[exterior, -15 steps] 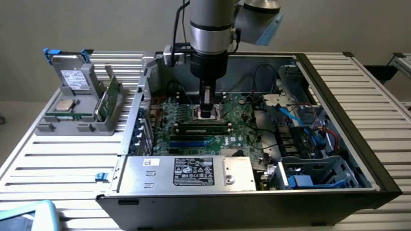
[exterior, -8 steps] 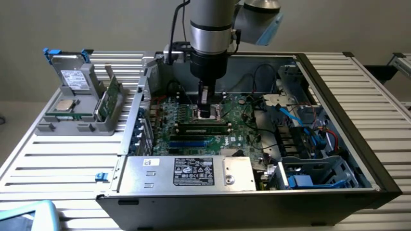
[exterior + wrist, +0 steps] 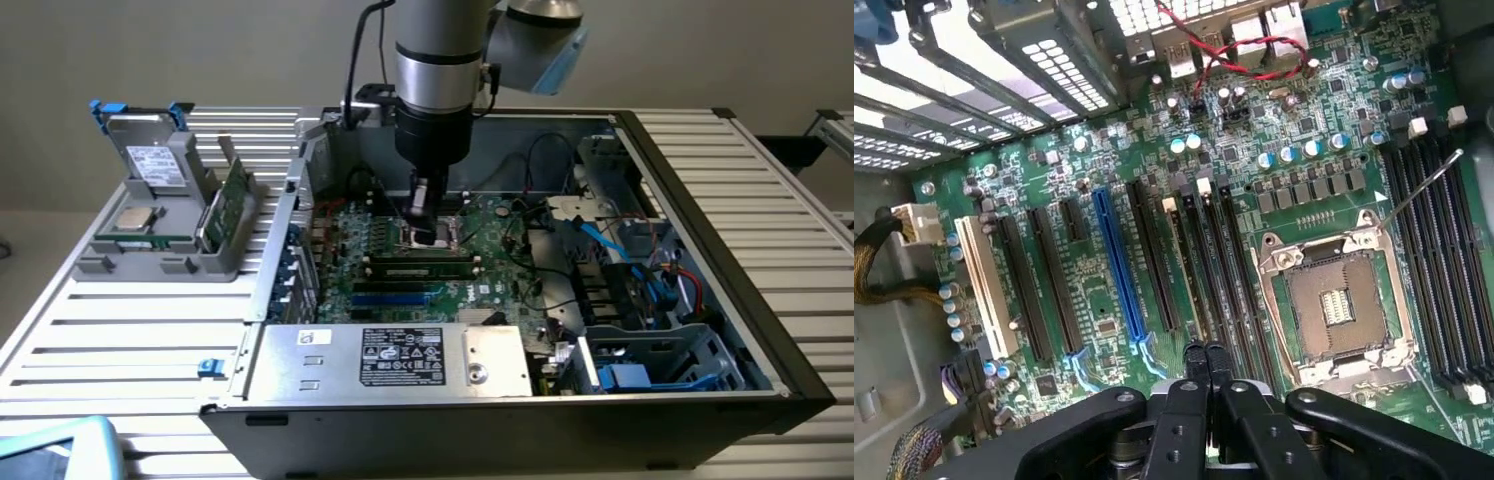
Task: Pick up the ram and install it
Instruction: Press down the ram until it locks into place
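- The black two-fingered pincer (image 3: 1206, 352) hung low inside the open dark-grey metal computer case (image 3: 694, 180), its fingertips pressed together with nothing between them.
- In the exterior view the pincer (image 3: 423, 222) stood just above the middle of the big green motherboard (image 3: 494, 290), carried by the silver and black arm (image 3: 438, 80) coming straight down from above.
- In the wrist view the closed fingertips (image 3: 1195, 356) lay over the near ends of the long black memory slots (image 3: 1199, 270), just beside the square silver processor socket (image 3: 1339, 305), which sat open with a thin metal lever (image 3: 1419, 190) raised next to it.
- A blue expansion slot (image 3: 1116, 265) and a white one (image 3: 984, 295) ran alongside the black slots, further from the socket.
- The ram, a long narrow green circuit-board stick (image 3: 235, 205), stood on edge in the grey plastic holder (image 3: 160, 265) on the slatted metal bench (image 3: 120, 340), outside the case towards the exterior view's left and well apart from the pincer.
- A small square silver processor chip (image 3: 138, 221) lay in the same holder, near the ram.
- A silver power supply box with a white and black label (image 3: 400, 357) filled the near side of the case.
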{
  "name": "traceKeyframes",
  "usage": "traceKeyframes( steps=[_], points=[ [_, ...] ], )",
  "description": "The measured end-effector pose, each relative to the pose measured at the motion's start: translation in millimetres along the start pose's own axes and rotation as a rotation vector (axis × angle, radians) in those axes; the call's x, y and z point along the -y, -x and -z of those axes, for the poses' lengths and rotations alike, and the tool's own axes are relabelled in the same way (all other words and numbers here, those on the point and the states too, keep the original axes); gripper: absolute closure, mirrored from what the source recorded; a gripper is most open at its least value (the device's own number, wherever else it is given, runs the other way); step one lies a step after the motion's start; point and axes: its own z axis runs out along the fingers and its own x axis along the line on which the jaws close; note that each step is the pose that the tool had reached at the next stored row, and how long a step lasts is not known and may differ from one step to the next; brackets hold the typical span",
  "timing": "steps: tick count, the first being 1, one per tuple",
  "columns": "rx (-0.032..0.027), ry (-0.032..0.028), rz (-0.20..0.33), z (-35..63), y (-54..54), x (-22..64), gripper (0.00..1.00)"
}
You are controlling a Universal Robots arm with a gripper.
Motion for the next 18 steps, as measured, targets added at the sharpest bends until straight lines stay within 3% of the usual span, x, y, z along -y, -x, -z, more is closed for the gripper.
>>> traceKeyframes(
  steps=[7, 12, 18],
  points=[
    [0.0019, 0.0067, -0.090, 0.1, -0.1, 0.0, 0.89],
    [0.0050, 0.0092, -0.116, 0.0, 0.0, 0.0, 0.89],
    [0.0058, 0.0147, -0.199, 0.0, -0.1, 0.0, 0.89]
  ],
)
